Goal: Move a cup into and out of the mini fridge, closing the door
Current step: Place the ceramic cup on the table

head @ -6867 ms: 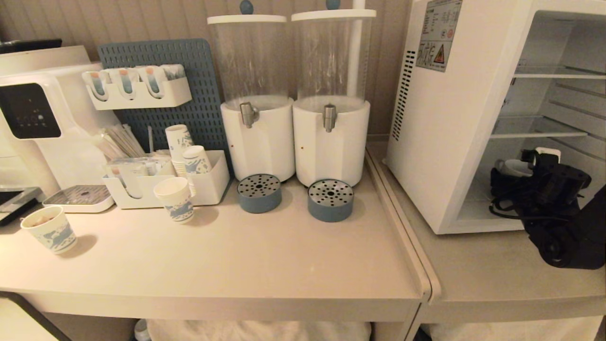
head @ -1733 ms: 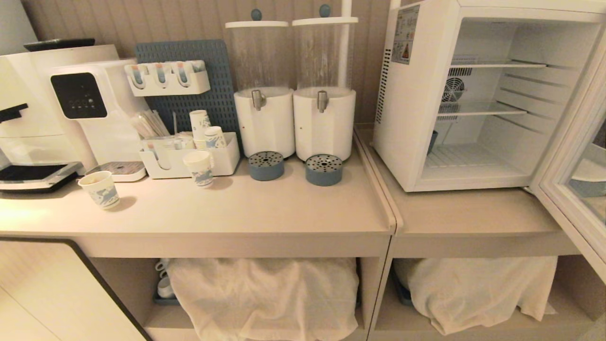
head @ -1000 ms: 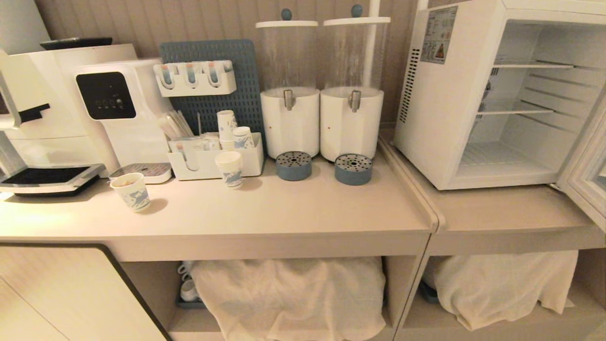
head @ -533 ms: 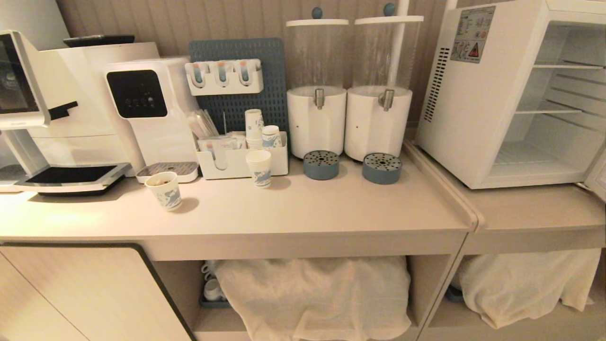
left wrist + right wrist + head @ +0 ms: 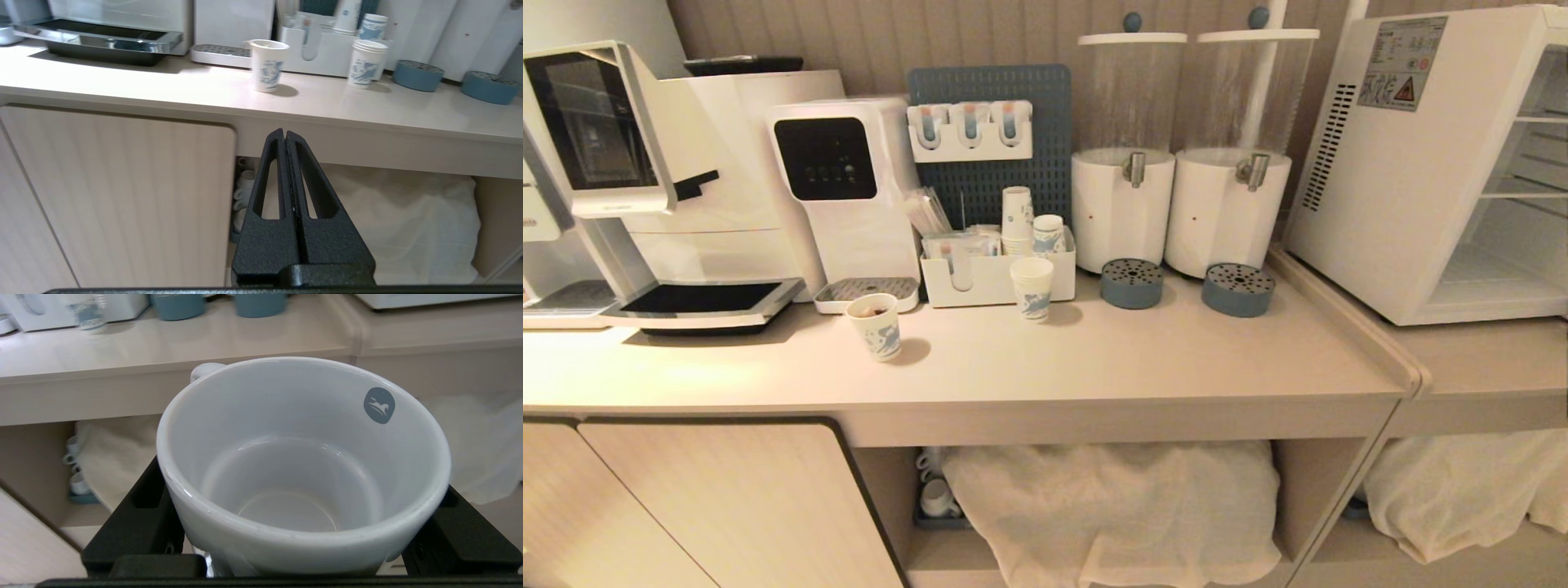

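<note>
White cup [image 5: 302, 469]: gripped between the two black fingers [image 5: 139, 514] of the right gripper [image 5: 304, 539], mouth turned to the wrist camera, empty inside, a round blue logo on its inner wall, its handle on the far side
Right gripper: jaws spread wide and pressed to both sides of the cup; held out in front of the counter [image 5: 171, 343], below the level of its top; not seen in the head view
Left gripper [image 5: 284, 136]: clenched, both fingers pressed flat together with nothing between them; held low in front of the open shelf, below the counter edge; not seen in the head view
Fridge [image 5: 1413, 155]: at the far right on the lower counter section, interior exposed, wire shelves seen inside, vent slots and a warning sticker on its left side wall
Fridge door: not seen in any view
Cup and fridge: well apart; the cup is outside the fridge and off the counter
Dispensers [image 5: 1123, 155]: two white cylinders with clear tops, just left of the fridge, a blue drip tray [image 5: 1131, 283] in front of each
Paper cups [image 5: 876, 327]: one near the counter's middle, another [image 5: 1032, 287] just in front of a white organiser [image 5: 996, 278]
Coffee machine [image 5: 613, 180]: at the far left of the counter
Cloth [image 5: 1119, 506]: draped over the open shelf under the counter
</note>
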Motion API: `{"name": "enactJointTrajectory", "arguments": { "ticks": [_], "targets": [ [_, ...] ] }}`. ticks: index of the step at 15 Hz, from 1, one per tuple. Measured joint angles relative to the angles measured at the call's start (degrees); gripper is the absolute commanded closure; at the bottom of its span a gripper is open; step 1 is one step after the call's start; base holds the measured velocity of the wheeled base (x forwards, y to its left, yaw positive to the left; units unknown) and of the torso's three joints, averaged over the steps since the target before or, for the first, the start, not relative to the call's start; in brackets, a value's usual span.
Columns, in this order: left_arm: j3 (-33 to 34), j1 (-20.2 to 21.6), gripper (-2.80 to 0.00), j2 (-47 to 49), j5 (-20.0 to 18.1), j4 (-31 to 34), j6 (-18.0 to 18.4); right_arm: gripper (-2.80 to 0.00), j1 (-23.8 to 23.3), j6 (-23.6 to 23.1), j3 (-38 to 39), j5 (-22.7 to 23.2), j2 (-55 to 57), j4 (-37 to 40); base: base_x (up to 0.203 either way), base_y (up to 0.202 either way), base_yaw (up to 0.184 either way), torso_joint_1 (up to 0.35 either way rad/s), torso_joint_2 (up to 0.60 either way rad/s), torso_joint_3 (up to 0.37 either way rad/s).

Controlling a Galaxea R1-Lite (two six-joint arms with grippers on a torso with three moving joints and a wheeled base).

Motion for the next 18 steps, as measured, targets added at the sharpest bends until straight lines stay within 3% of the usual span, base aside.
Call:
{"name": "enactJointTrajectory", "arguments": {
  "ticks": [7, 12, 15, 18],
  "targets": [
    [0.0, 0.1, 0.0, 0.0, 0.0, -0.2, -0.2, 0.0, 0.0, 1.4, -3.2, -0.4, 0.0, 3.7, 0.0, 0.007, 0.0, 0.0, 0.0, 0.0],
    [0.0, 0.1, 0.0, 0.0, 0.0, -0.1, -0.1, 0.0, 0.5, 6.0, -28.8, 2.2, 5.5, 15.8, 0.0, 0.0, 0.0, 0.0, 0.0, 0.0],
    [0.0, 0.1, 0.0, 0.0, 0.0, -0.1, -0.3, 0.0, 8.2, 9.6, -38.6, 1.7, 16.5, 18.9, 0.0, 0.0, 0.0, 0.0, 0.0, 0.0],
    [0.0, 0.1, 0.0, 0.0, 0.0, -0.1, -0.4, 0.0, 17.4, 12.6, -42.2, 1.0, 28.1, 19.5, 0.0, 0.0, 0.0, 0.0, 0.0, 0.0]
  ]
}}
